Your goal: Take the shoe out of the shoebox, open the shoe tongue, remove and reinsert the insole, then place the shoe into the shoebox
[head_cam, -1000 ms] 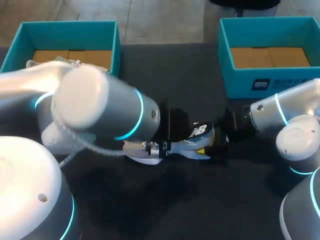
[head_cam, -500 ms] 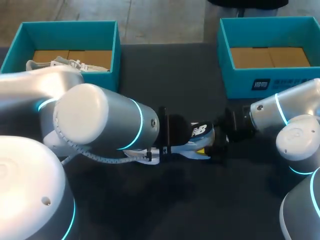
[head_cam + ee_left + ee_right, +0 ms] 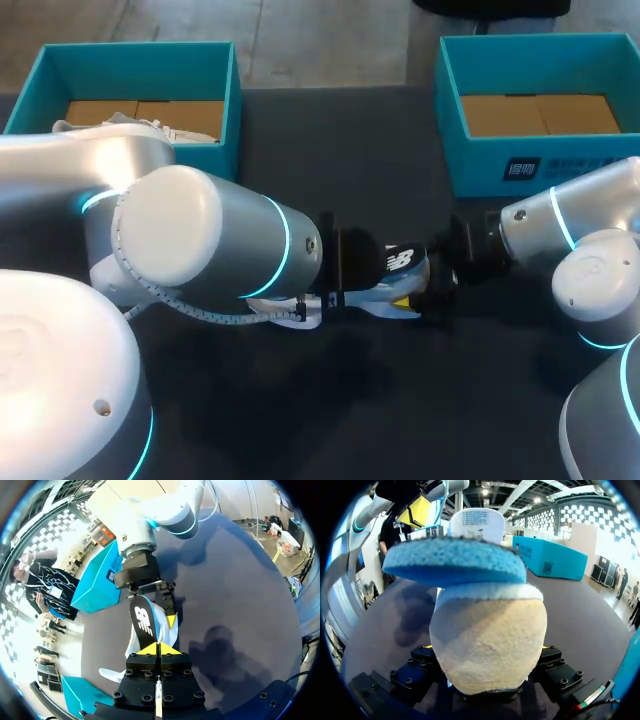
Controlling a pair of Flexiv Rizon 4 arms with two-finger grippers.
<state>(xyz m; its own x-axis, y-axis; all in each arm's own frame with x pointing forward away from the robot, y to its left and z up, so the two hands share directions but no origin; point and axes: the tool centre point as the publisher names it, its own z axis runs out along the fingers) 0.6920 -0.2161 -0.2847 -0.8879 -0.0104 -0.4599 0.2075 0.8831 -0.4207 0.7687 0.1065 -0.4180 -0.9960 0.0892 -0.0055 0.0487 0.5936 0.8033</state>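
On the dark matte table (image 3: 330, 410), near a teal cardboard shoebox (image 3: 470, 150), the shoe (image 3: 398, 266) is clamped at its rounded suede heel by the right gripper (image 3: 432, 288); the left gripper (image 3: 159, 649) is pinched closed.

My left arm (image 3: 200, 245), right arm (image 3: 570, 220) and the shoe (image 3: 398, 272) bar the table's (image 3: 330, 140) middle; left shoebox (image 3: 230, 120) and right shoebox (image 3: 480, 165) fill far corners, room between.

White-blue shoe (image 3: 395, 272) mid-table, white tongue (image 3: 476, 525) raised, blue insole (image 3: 452, 562) sticking out above the beige heel; open teal left shoebox (image 3: 140, 58) at far-left corner, right shoebox (image 3: 520, 160) at far-right corner.
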